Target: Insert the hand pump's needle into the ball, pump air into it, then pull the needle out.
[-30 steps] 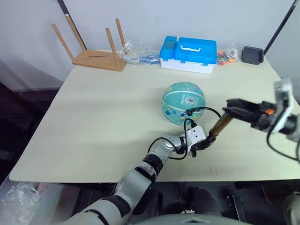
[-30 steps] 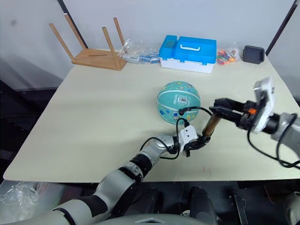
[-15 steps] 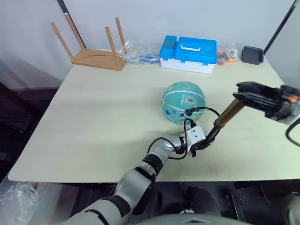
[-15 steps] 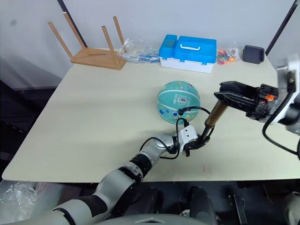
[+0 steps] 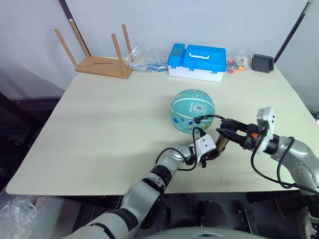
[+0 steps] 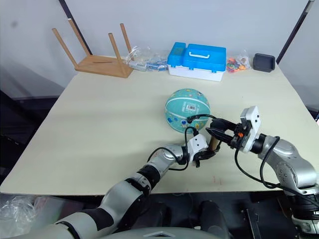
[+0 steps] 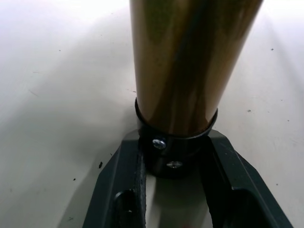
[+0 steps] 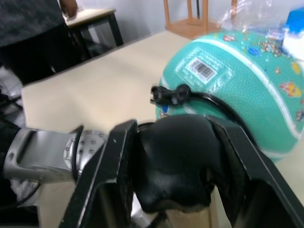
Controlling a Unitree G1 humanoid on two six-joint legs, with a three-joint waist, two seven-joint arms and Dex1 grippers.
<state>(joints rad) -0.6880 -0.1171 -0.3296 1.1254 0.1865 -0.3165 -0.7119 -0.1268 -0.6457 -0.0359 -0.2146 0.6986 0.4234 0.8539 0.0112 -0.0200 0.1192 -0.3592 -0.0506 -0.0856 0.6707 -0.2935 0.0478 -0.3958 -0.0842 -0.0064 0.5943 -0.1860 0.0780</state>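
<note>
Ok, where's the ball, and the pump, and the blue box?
ball (image 5: 192, 110): left eye view, on its teal front beside the white barcode label.
hand pump (image 7: 185, 61): left wrist view, on its amber barrel.
blue box (image 5: 197, 60): left eye view, on its lid.

The left arm (image 5: 149, 185) is showing silver-grey shells with black bands at the joints, and a white box is sitting at its wrist with a black cable looping beside it. The right arm (image 6: 286, 159) is wearing the same grey shell, a white block, an orange mark and black cables. Both grippers are showing flat black fingers (image 7: 128, 190).
</note>
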